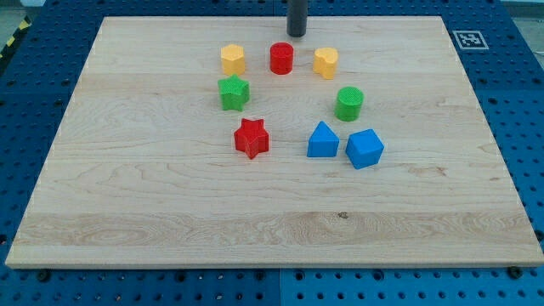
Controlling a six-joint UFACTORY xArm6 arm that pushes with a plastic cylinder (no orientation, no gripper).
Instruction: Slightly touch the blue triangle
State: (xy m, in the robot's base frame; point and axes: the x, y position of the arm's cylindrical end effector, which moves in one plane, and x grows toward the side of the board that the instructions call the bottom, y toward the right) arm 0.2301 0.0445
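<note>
My tip, with no hand to clench, sits behind the red cylinder, well apart from the blue triangle, untouched on the worktop.

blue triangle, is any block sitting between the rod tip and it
No. My tip is at the view's top, just behind the red cylinder. A straight line down to the blue triangle runs through the gap between the red cylinder and the yellow block, a narrow fit. Nothing intervenes.

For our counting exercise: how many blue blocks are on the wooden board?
2. The blue triangle block sits right of centre; the blue cube-like block lies just to its right in the view. None appears hidden.
</note>
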